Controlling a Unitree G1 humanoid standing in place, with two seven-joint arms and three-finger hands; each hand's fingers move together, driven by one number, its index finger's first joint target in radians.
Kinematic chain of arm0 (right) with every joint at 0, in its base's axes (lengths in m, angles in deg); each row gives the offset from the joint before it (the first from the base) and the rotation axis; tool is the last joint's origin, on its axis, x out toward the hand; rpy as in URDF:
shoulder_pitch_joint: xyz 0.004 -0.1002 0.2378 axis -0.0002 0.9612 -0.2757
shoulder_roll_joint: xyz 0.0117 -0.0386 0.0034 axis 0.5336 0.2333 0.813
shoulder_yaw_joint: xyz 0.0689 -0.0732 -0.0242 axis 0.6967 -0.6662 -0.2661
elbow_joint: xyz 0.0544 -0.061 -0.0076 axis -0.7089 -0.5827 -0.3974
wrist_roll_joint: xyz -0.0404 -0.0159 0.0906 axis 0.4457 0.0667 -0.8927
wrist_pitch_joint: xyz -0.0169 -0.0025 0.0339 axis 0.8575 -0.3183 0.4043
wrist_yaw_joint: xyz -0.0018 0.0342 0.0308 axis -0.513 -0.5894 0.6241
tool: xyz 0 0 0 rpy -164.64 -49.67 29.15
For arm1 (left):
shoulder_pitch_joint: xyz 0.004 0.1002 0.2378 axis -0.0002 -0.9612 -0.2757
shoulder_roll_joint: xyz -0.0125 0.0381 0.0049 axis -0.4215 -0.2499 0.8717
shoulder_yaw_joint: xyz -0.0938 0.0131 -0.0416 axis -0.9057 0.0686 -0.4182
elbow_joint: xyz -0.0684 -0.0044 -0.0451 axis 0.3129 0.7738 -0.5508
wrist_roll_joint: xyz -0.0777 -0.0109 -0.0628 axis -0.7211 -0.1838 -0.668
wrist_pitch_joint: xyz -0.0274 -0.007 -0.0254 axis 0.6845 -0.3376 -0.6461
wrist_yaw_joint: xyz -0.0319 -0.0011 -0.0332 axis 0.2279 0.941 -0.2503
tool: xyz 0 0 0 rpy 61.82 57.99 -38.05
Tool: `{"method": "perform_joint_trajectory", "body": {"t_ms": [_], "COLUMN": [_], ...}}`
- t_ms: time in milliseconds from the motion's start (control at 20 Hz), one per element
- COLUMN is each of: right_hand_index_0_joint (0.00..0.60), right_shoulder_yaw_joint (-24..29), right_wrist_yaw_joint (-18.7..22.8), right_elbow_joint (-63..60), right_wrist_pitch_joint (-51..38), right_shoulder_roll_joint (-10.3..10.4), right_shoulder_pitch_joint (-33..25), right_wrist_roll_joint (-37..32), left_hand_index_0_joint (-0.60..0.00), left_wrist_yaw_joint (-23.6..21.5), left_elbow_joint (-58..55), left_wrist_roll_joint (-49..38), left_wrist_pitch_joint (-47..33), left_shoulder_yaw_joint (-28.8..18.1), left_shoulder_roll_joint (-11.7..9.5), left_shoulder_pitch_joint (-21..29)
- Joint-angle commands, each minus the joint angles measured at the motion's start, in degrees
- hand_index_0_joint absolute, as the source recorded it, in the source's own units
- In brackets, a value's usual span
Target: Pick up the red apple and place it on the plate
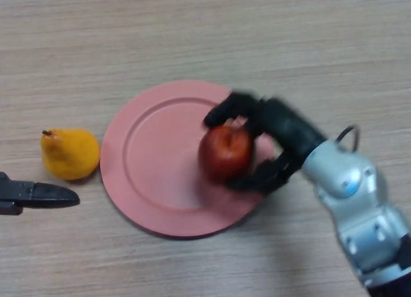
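Observation:
The red apple (224,151) is over the right part of the pink plate (154,175). My right hand (280,133) comes in from the right and is shut on the apple, with fingers curled over its top and the thumb under its near side. I cannot tell whether the apple rests on the plate or hangs just above it. My left hand (38,195) shows at the left edge, well above the table, idle and away from the plate, with straight fingers.
A yellow pear (69,154) lies on the wooden table (205,40) just left of the plate, just beyond my left hand.

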Motion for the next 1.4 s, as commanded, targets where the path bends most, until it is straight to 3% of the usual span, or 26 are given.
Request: {"method": "perform_joint_trajectory", "body": {"t_ms": [50,200,250,300,500,600,650,750,850,1050,1400], "right_hand_index_0_joint": [0.553,0.202,0.057,0.0,0.0,0.0,0.0,0.0,0.0,0.0,0.0], "right_shoulder_yaw_joint": [0.9,0.4,1.6,2.7,16.5,22.6,26.0,30.9,35.6,38.8,41.4], "right_wrist_yaw_joint": [8.3,9.5,13.3,15.7,15.4,11.0,9.3,8.9,10.7,14.1,13.6], "right_elbow_joint": [4.1,4.3,4.0,3.7,8.7,15.3,21.2,31.1,40.4,51.2,51.2], "right_wrist_pitch_joint": [-0.3,-0.9,-3.3,-4.8,-2.6,-0.4,3.3,11.9,17.4,17.8,18.8], "right_shoulder_roll_joint": [-0.1,-0.1,-0.1,-0.1,-0.1,-2.6,-4.6,-6.7,-7.5,-8.9,-11.5], "right_shoulder_pitch_joint": [-2.3,-2.6,-3.7,-4.6,-8.2,-6.4,-3.0,2.0,6.4,14.1,14.1], "right_wrist_roll_joint": [-5.2,-6.1,-9.5,-12.0,-16.1,-17.2,-19.9,-25.7,-34.0,-43.1,-46.5], "left_hand_index_0_joint": [0.0,0.0,0.0,0.0,0.0,0.0,0.0,0.0,0.0,0.0,0.0], "left_wrist_yaw_joint": [-1.6,-1.5,-0.8,-0.2,0.1,0.4,0.5,1.4,0.4,-3.4,-6.4], "left_elbow_joint": [-1.6,-1.2,-0.1,0.5,0.6,-0.1,-0.1,0.7,0.6,0.3,0.2], "left_wrist_roll_joint": [-2.4,-2.6,-1.5,-0.5,1.1,1.3,0.9,2.3,0.5,1.5,3.5], "left_wrist_pitch_joint": [-9.3,-9.4,-10.4,-11.5,-12.3,-12.0,-11.1,-12.0,-9.9,-8.6,-8.2], "left_shoulder_yaw_joint": [-5.9,-5.9,-5.7,-5.4,-3.9,-2.8,-2.6,-0.9,-0.2,4.6,9.4], "left_shoulder_roll_joint": [-2.9,-3.3,-4.2,-4.6,-4.9,-4.4,-4.5,-5.2,-5.2,-5.5,-4.2], "left_shoulder_pitch_joint": [1.4,1.4,1.7,1.8,2.9,2.6,3.1,4.2,5.9,7.9,10.0]}}
